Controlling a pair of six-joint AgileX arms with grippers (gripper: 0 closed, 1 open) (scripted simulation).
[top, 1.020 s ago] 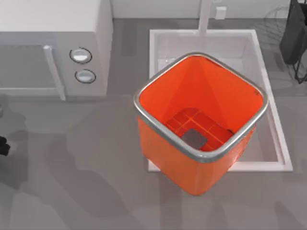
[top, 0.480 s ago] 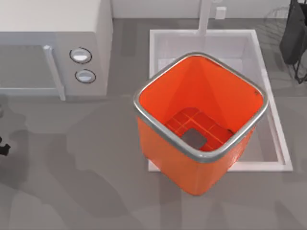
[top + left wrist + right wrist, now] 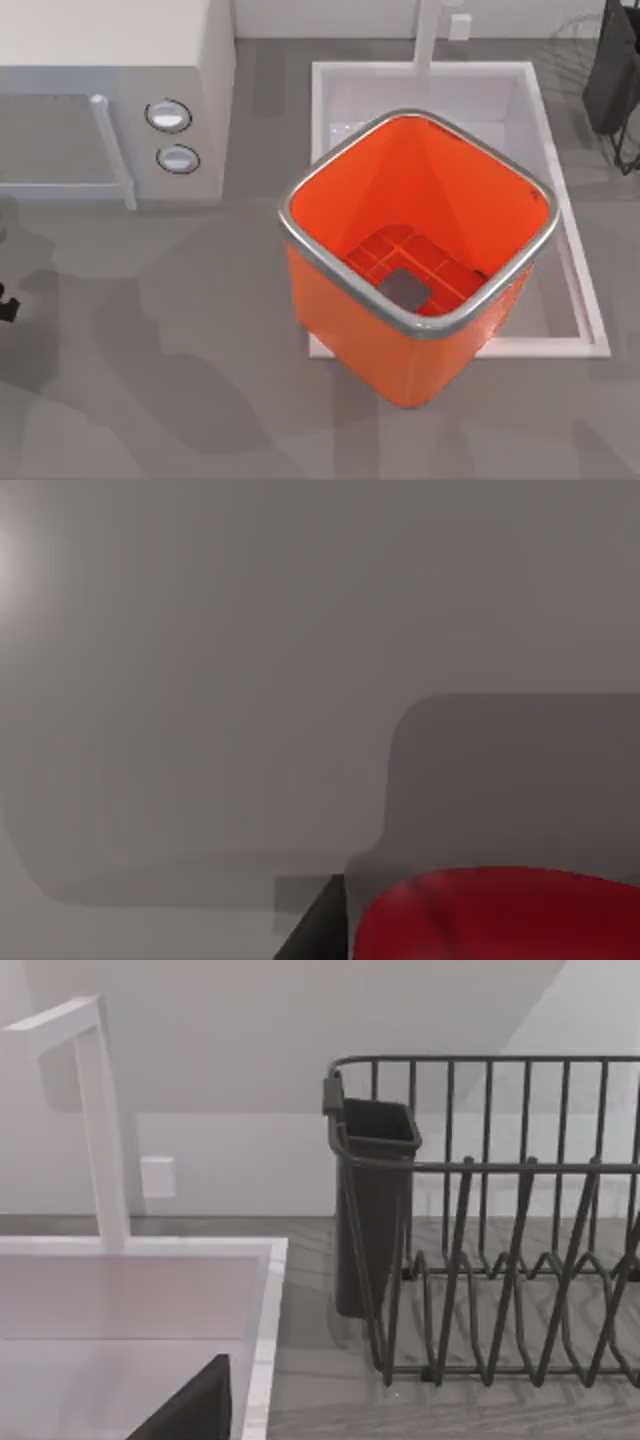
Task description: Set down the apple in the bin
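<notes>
**Apple cut off at wrist-view edge, bin stood empty**

The orange bin [image 3: 415,250] stood over the white sink basin [image 3: 500,90], right of centre in the top view, tilted so its near wall showed. Its gridded floor with a grey square was bare. A white microwave [image 3: 110,100] sat at the table's upper left; a dark dish rack [image 3: 615,80] was cropped at the upper right.

The left gripper [image 3: 5,305] was only a dark sliver at the top view's left edge; whether its fingers were spread or pinched could not be told. In the left wrist view a red rounded shape, apparently the apple [image 3: 500,920], was cut off by the frame edge beside a dark finger [image 3: 315,930], grey table beyond. Contact between them was unclear.

The right wrist view faced the faucet [image 3: 95,1110], the sink basin's rim and the rack with its utensil cup [image 3: 372,1210].
</notes>
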